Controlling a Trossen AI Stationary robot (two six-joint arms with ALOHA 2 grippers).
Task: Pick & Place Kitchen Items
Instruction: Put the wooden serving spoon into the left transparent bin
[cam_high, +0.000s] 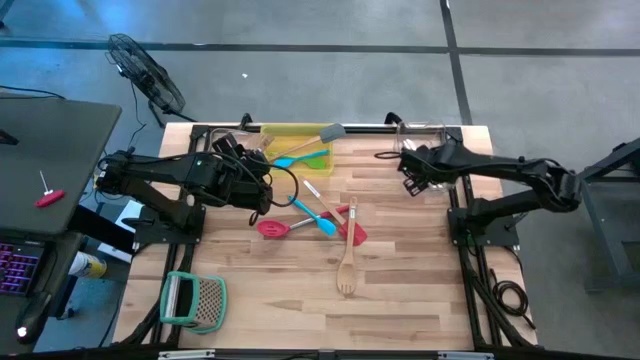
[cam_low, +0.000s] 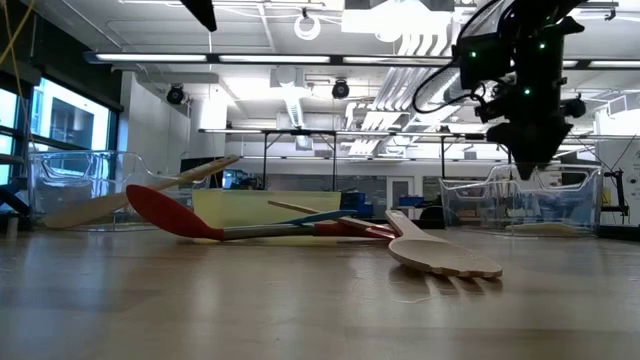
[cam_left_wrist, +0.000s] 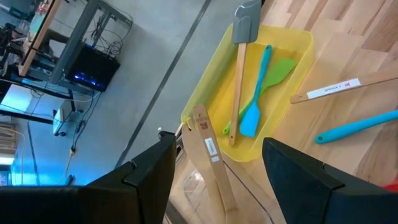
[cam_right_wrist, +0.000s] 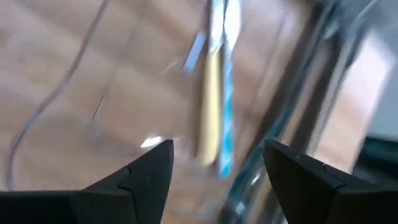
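Right end effector (cam_high: 412, 182) hangs open over the clear bin (cam_high: 425, 135) at upper right, apparently just releasing a utensil (cam_right_wrist: 214, 106); next it must fetch another from the pile (cam_high: 320, 220) mid-table.

A grey concrete floor (cam_high: 330, 60) crossed by dark seams surrounds the pale wooden bench (cam_high: 300, 300). A black floor fan (cam_high: 145, 70) stands off its far left corner. Left is a dark desk (cam_high: 50, 150). Fluorescent ceiling lights (cam_low: 150, 58) hang overhead; windows (cam_low: 60, 125) glow left.
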